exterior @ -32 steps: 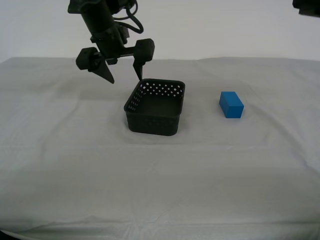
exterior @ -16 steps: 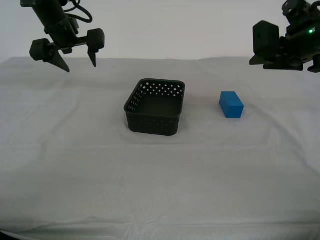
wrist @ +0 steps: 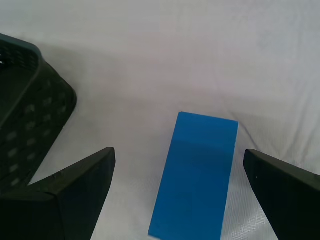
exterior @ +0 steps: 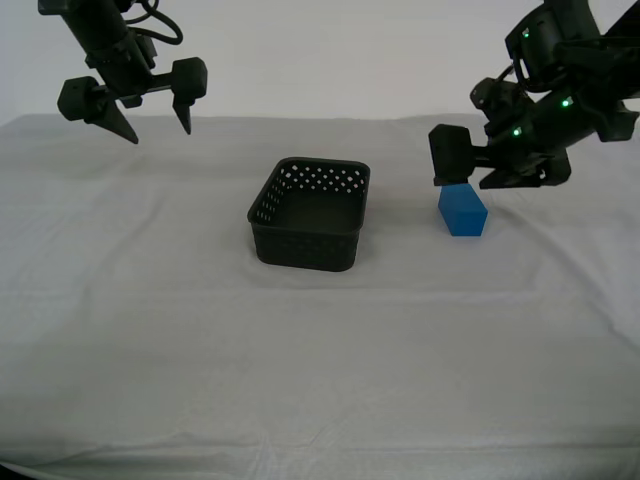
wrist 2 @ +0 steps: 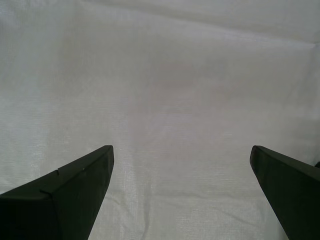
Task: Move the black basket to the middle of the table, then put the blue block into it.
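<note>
The black basket (exterior: 305, 243) stands upright and empty near the middle of the table (exterior: 320, 360). The blue block (exterior: 463, 212) lies on the cloth to the exterior view's right of it. My first gripper (exterior: 490, 172) hovers open just above the block, one finger on either side. In the first wrist view the block (wrist: 197, 175) lies between the open fingers of my first gripper (wrist: 179, 151), with the basket's corner (wrist: 25, 110) beside it. My second gripper (exterior: 160, 135) is open and empty, high at the far left of the exterior view. In the second wrist view my second gripper (wrist 2: 181, 148) is over bare cloth.
The grey-white cloth covers the whole table, with slight wrinkles near the front edge (exterior: 320, 440). A plain light wall stands behind the table. Nothing else lies on the cloth.
My second gripper rose from the basket's back edge to the far left, then held still. My first gripper came in from the upper right and dropped down over the blue block.
</note>
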Available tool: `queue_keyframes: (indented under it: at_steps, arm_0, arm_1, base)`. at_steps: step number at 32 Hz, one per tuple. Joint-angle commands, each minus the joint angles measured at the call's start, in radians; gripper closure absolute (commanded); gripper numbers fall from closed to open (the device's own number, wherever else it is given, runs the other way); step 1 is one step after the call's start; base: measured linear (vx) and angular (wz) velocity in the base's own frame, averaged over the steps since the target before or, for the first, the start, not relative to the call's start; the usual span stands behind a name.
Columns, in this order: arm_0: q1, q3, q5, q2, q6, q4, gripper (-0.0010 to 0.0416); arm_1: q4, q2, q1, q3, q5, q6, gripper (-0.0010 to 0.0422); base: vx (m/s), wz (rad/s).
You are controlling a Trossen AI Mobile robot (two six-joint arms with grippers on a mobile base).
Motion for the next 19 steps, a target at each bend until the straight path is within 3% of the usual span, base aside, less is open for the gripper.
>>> queue_keyframes:
  at_steps: [1,8,12,14,15,16,17,19]
  arm_0:
    - [0.016,0.046,0.003,0.066,0.000,-0.002,0.0057]
    - [0.027,0.143,0.002,0.196,-0.007,-0.090,0.0083]
    - [0.027,0.151,0.018,0.197,-0.006,-0.104,0.0135]
    - [0.028,0.150,0.019,0.197,-0.005,-0.122,0.0261]
    - [0.028,0.150,0.019,0.197,-0.005,-0.126,0.0288]
    - [0.028,0.150,0.015,0.197,-0.005,-0.135,0.0366]
    - [0.028,0.149,0.010,0.197,-0.006,-0.137,0.0410]
    - [0.029,0.150,0.007,0.197,-0.007,-0.137,0.0399]
  arm_1:
    - [0.001,0.000,0.001,0.001,0.001,0.005,0.0035]
    - [-0.001,0.000,0.002,0.001,0.001,0.027,0.0035]
    - [0.001,0.000,0.002,0.001,0.001,0.033,0.0035]
    - [0.001,0.000,0.002,0.001,0.001,0.034,0.0034]
    - [0.002,0.000,0.002,0.001,0.001,0.034,0.0034]
    - [0.002,0.000,0.002,0.001,0.001,0.034,0.0035]
    - [0.002,0.000,0.002,0.001,0.001,0.034,0.0034]
    - [0.003,0.000,0.002,0.001,0.001,0.034,0.0035]
  base:
    - [0.000,0.000]
    - [0.000,0.000]
    - [0.000,0.000]
    - [0.000,0.000]
    - [0.000,0.000]
    - [0.000,0.000]
    - [0.000,0.000]
    - [0.000,0.000]
